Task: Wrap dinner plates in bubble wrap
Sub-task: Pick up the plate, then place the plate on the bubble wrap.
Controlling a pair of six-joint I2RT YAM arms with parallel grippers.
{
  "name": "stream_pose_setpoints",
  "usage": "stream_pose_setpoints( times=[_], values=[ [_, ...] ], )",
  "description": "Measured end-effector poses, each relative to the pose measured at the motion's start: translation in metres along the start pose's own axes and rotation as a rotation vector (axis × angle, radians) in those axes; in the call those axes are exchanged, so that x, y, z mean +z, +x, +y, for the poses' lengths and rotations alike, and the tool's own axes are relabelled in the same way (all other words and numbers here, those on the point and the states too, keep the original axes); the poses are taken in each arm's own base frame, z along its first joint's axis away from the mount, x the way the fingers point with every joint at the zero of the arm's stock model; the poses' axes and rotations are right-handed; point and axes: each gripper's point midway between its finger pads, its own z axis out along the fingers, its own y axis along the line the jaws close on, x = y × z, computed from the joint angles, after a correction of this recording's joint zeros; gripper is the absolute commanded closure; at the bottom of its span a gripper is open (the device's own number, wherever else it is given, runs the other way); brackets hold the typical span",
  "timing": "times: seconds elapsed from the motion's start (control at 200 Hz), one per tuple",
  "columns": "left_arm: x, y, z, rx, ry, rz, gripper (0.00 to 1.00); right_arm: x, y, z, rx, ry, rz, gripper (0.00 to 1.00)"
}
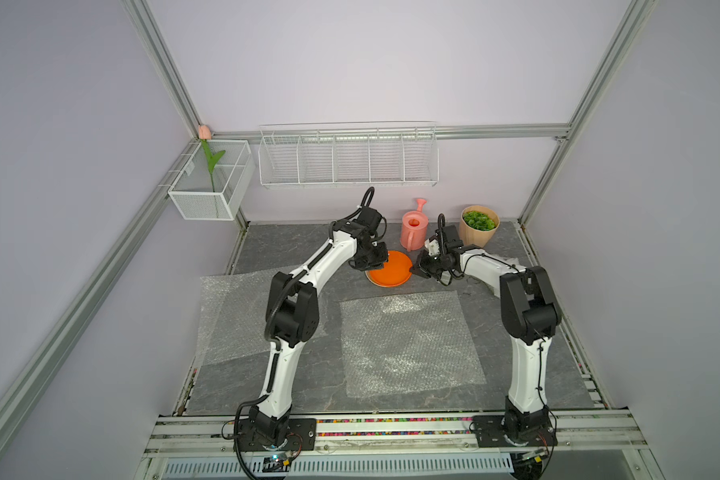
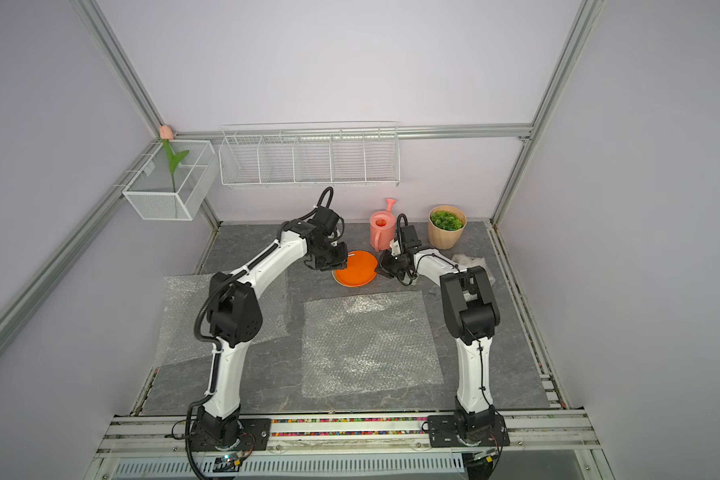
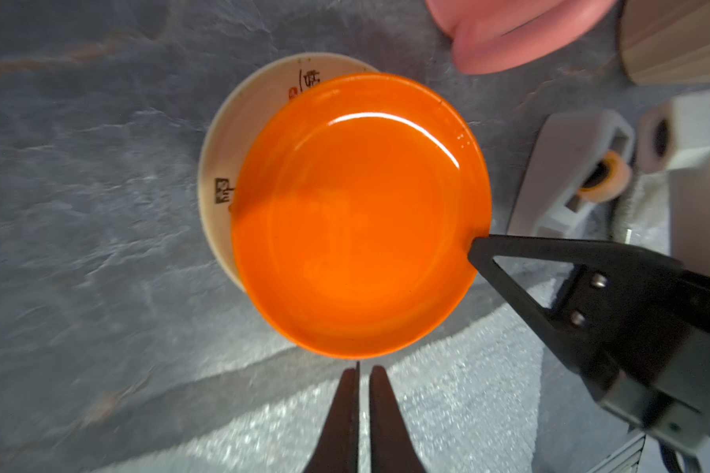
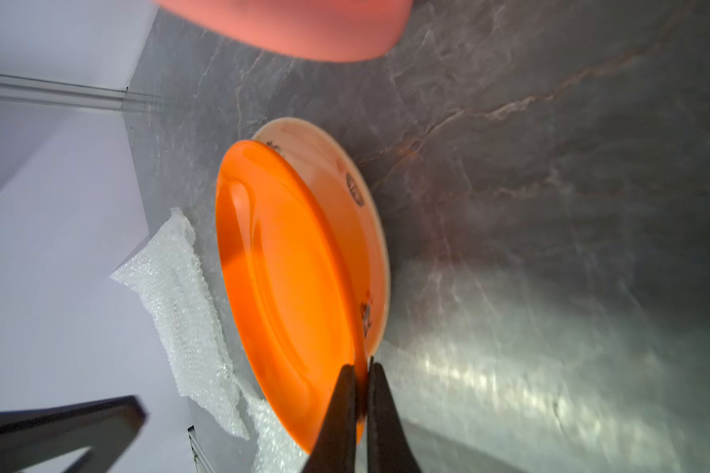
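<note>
Nearest the camera, the two arms stand on a metal rail (image 1: 391, 424) at the front of the counter (image 1: 308, 382). Both arms reach to the far side. There the orange plate (image 1: 391, 272) sits on top of the cream plate (image 3: 238, 135), slid a bit to one side. The right pincer (image 4: 361, 368) is pinched tight on the rim of the orange plate. The left pincer (image 3: 359, 370) is just beside another part of that rim. Its fingers are almost together and it holds nothing.

In front of the plates, a big bubble wrap sheet (image 1: 408, 340) lies flat in the middle of the counter. Nothing is on it. A second sheet (image 1: 225, 316) lies flat under the left arm, and it is bare too. Behind the right arm there is a crumpled lump of bubble wrap (image 2: 470, 262). It may have a plate inside, since no yellow plate shows, but that cannot be told from here.

So the job looks partly done at most. The orange plate is gripped but is not on a sheet. It likely needs to go onto the flat sheet and be folded in. The cream plate comes after that, maybe with the second sheet.
</note>
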Motion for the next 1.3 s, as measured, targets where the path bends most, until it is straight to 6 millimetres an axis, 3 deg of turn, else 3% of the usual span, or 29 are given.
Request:
stream_pose_setpoints(
  times=[0.09, 0.17, 0.29, 0.415, 0.5, 0.615, 0.72, 0.95, 1.16, 1.3],
  values=[
    [-0.034, 0.011, 0.001, 0.006, 0.005, -0.040, 0.88, -0.027, 0.012, 0.009, -0.032, 0.005, 0.000, 0.93],
    [-0.041, 0.033, 0.012, 0.002, 0.002, -0.033, 0.88, -0.053, 0.030, 0.013, -0.061, 0.007, 0.006, 0.93],
    [-0.020, 0.086, 0.047, -0.044, -0.049, 0.066, 0.87, -0.081, 0.073, 0.003, -0.079, 0.011, 0.062, 0.93],
    [0.010, 0.146, 0.078, -0.092, -0.088, 0.202, 0.87, -0.087, 0.121, -0.020, -0.062, 0.030, 0.155, 0.93],
    [0.024, 0.180, 0.083, -0.094, -0.100, 0.267, 0.87, -0.085, 0.149, -0.037, -0.050, 0.059, 0.220, 0.93],
    [0.037, 0.206, 0.077, -0.080, -0.084, 0.301, 0.89, -0.080, 0.175, -0.053, -0.039, 0.082, 0.286, 0.93],
    [0.044, 0.217, 0.078, -0.093, -0.076, 0.308, 0.89, -0.078, 0.186, -0.060, -0.030, 0.084, 0.316, 0.93],
    [0.044, 0.212, 0.079, -0.104, -0.078, 0.278, 0.90, -0.073, 0.191, -0.058, -0.062, 0.069, 0.320, 0.93],
    [0.043, 0.212, 0.083, -0.098, -0.104, 0.271, 0.90, -0.060, 0.202, -0.074, -0.055, 0.114, 0.368, 0.90],
    [0.040, 0.211, 0.089, -0.089, -0.131, 0.264, 0.90, -0.059, 0.209, -0.083, -0.055, 0.159, 0.393, 0.71]
  ],
)
